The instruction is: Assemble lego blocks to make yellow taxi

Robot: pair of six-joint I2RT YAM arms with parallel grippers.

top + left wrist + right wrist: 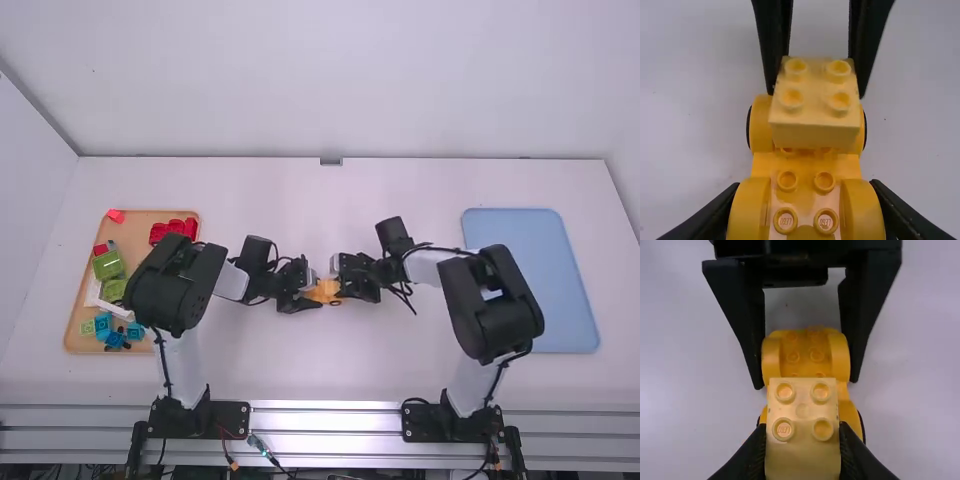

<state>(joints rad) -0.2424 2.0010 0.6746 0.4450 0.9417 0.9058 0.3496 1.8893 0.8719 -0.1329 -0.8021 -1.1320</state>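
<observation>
1. Two grippers, both closed on yellow parts, are brought together near the middle of the frame in the high view.
2. Left gripper [804, 205]: fingers closed only to the width of the yellow chassis [805, 166], which is clamped by its rounded end.
3. Right gripper [802, 440]: fingers drawn in on the sides of one yellow block [815, 90], held over the chassis. Full seating cannot be confirmed.
4. Method, as judged: the block should be squared to the chassis, its sockets matched to the studs beneath, and even pressure applied straight down. The chassis should be held firm and level, since it could be tipped or twisted out of the grip by a push off-centre. The block should be released only once no gap is left.
5. High view: an orange-brown tray [72, 325] of coloured blocks is found at the left of the frame, a blue tray [540, 280] at the right; the taxi parts are reduced to a small orange patch.
6. Wrist views: separate studs can be made out, and the block's alignment can be judged.
</observation>
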